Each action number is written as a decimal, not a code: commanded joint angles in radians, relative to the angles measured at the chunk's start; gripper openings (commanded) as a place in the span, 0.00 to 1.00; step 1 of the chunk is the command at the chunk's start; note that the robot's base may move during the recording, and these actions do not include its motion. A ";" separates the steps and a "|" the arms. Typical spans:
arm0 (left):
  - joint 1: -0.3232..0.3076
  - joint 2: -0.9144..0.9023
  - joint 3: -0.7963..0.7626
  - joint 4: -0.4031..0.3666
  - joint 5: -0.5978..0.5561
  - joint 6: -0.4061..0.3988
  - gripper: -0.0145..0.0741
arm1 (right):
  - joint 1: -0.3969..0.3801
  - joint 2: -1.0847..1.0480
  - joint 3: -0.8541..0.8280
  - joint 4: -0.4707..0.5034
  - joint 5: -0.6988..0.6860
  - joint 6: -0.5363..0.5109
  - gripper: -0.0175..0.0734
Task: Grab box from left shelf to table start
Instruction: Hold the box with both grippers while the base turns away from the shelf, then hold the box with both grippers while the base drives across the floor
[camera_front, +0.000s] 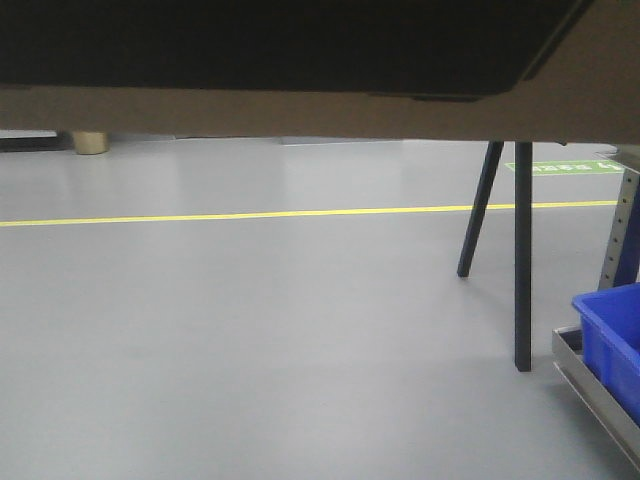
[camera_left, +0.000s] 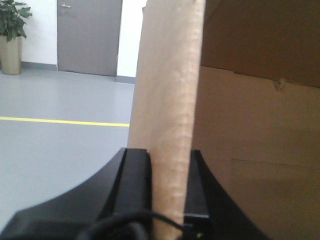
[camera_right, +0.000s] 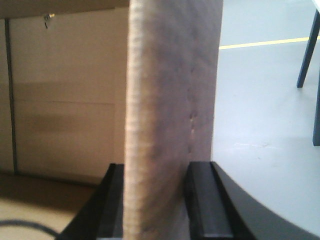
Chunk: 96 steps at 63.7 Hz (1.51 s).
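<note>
Carry step: box (camera_front: 300, 112) hangs aloft, spanning the top of the front view. Left gripper (camera_left: 169, 167) and right gripper (camera_right: 154, 182), jaws clamped tight on its cardboard walls. Next, I judge: travel toward desk legs (camera_front: 522, 260), far right, keeping the load level.

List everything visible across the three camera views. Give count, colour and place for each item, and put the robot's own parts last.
box: one, brown with a black panel, across the top of the front view
table legs: two, dark, standing on the floor right of centre
bin: one, blue, lower right, on the rack
rack: one, silver, lower right edge
line: one, yellow, running across the grey floor
marking: one, green, on the floor at far right
plant: one, green in a tan pot, by the wall at far left
door: one, grey, in the white wall
left gripper: one, black, shut on a box flap
right gripper: one, black, shut on a box flap
</note>
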 joint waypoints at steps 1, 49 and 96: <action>0.003 0.001 -0.037 0.099 -0.171 -0.050 0.05 | -0.013 0.012 -0.029 -0.198 -0.128 0.002 0.25; 0.003 0.001 -0.029 0.105 -0.171 -0.050 0.05 | -0.013 0.012 -0.029 -0.198 -0.128 0.002 0.25; 0.003 0.001 -0.029 0.103 -0.168 -0.050 0.05 | -0.013 0.012 -0.029 -0.195 -0.126 0.002 0.25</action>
